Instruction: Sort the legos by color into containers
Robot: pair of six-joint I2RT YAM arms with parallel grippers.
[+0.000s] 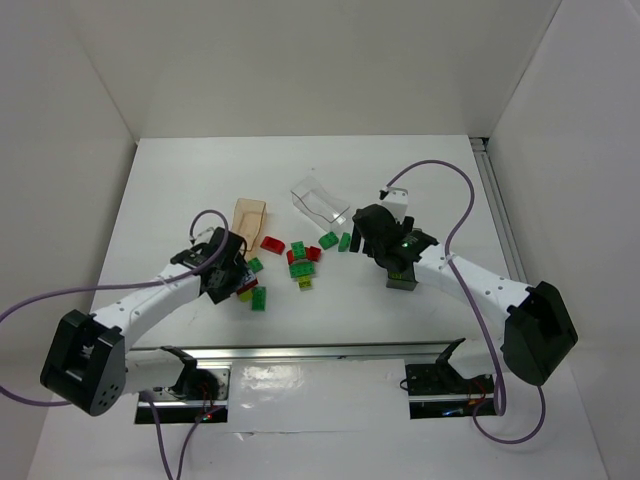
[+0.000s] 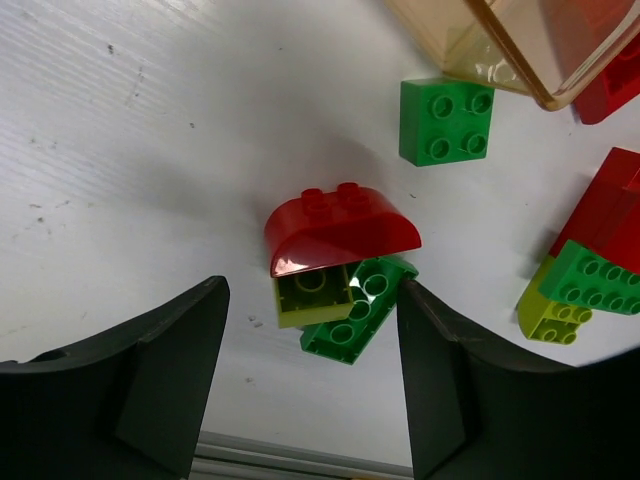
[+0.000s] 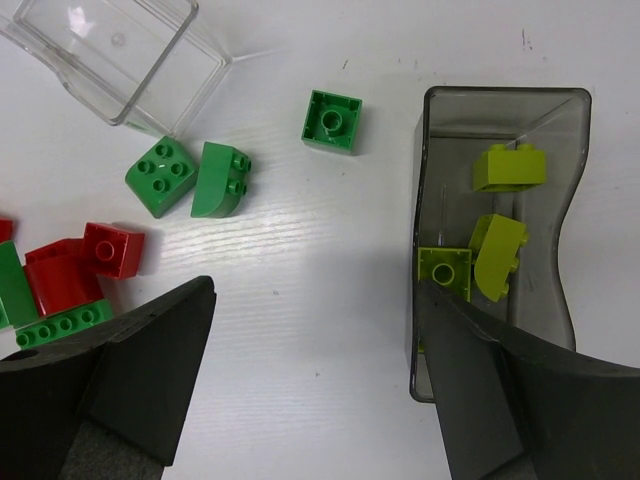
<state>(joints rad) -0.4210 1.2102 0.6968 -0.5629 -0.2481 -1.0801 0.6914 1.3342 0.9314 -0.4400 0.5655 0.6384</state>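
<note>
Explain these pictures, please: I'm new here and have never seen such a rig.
Two robot arms, bolted to a white table, are sorting toy bricks by colour. The wide picture looks down from above: left arm, right arm. The other two come from cameras on the wrists; the dark shapes at the bottom are each gripper's own fingers. On the table are a tan tub, a clear tub and a grey tub holding yellow-green bricks. Red and green bricks lie loose between the arms. The left gripper stands open around a small pile topped by a red brick; the right gripper is open too. Nothing is held.
</note>
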